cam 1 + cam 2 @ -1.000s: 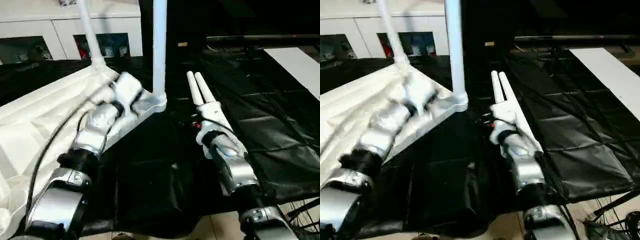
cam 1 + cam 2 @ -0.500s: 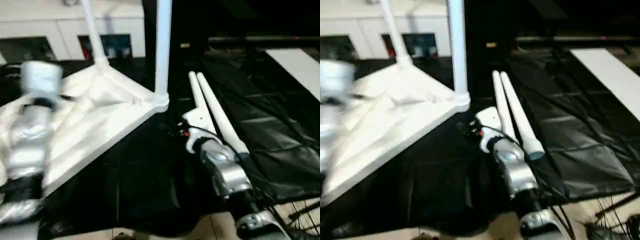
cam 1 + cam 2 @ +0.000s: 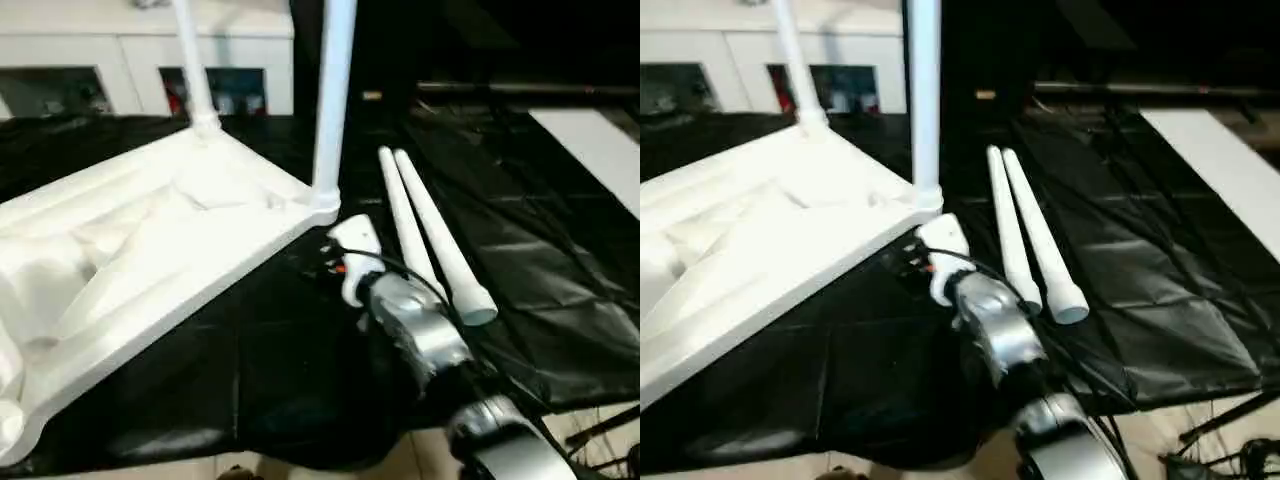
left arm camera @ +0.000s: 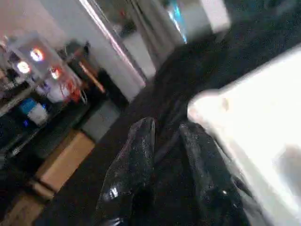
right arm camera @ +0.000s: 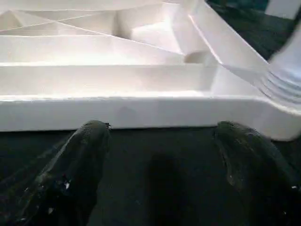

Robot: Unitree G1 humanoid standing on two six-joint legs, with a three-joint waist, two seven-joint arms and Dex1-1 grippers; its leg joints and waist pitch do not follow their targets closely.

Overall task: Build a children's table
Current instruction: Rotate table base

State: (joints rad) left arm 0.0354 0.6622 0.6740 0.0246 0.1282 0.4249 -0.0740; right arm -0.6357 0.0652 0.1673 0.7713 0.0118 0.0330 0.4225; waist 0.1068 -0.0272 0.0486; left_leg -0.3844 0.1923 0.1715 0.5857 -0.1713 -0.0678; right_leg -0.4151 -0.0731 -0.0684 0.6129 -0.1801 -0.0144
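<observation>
Children's table parts sit on a black sheet. The white top panel lies upside down across the left half of the head view, ribs showing. One fitted leg stands in the corner socket at centre frame and a second upright leg rises at the upper left, in front of a white cabinet. Two loose legs lie side by side, narrowly apart, just right of centre, wide open ends toward the lower right. Judged by looks, this is hollow moulded plastic: light and stiff, but smooth enough to slip. The round tapered legs would likely roll if nudged. A loose leg is probably best taken across its thicker part near the open end, and the panel by its raised rim rather than the thin ribs. The right end effector has its fingers spread wide with nothing between them. It lies low over the sheet, facing the panel's rim wall, near it but apart, just below the socketed corner and just left of the loose legs. The left end effector has its fingers a narrow gap apart, clamped on nothing. A rounded panel corner shows close beside them at right of its wrist view; whether they touch it cannot be told.
</observation>
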